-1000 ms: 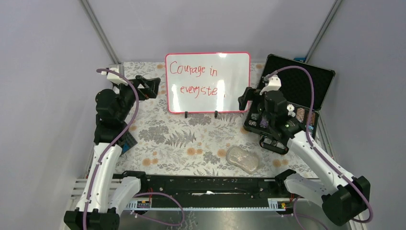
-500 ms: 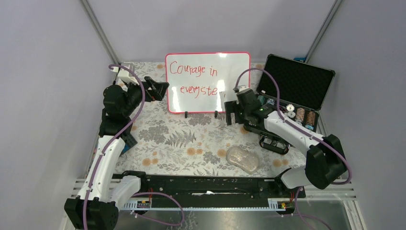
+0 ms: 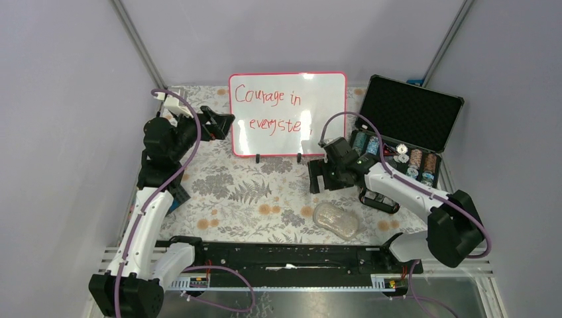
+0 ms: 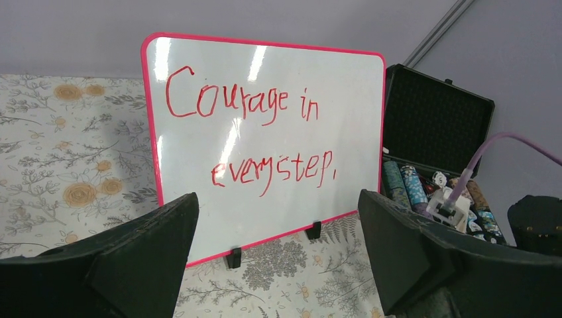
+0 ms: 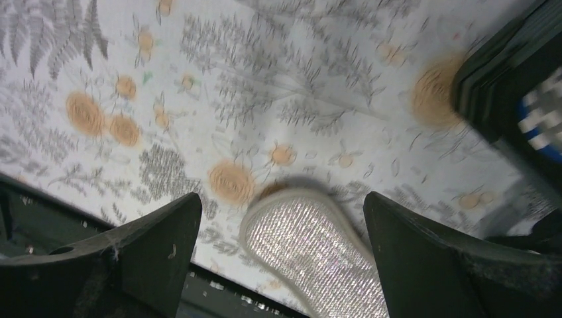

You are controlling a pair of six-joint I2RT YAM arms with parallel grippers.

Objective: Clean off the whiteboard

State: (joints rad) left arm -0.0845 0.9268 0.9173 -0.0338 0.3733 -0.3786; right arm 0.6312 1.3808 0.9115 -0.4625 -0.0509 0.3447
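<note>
Brings the right gripper (image 3: 317,179) down from the whiteboard (image 3: 318,93) toward the sponge (image 3: 337,220), keeps the left gripper (image 3: 224,124) beside the board, both spread wide, empty.

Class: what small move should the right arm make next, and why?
Probably lower the right gripper onto the textured pad: its fingers stand open above it, holding nothing, while the whiteboard shows red writing.
</note>
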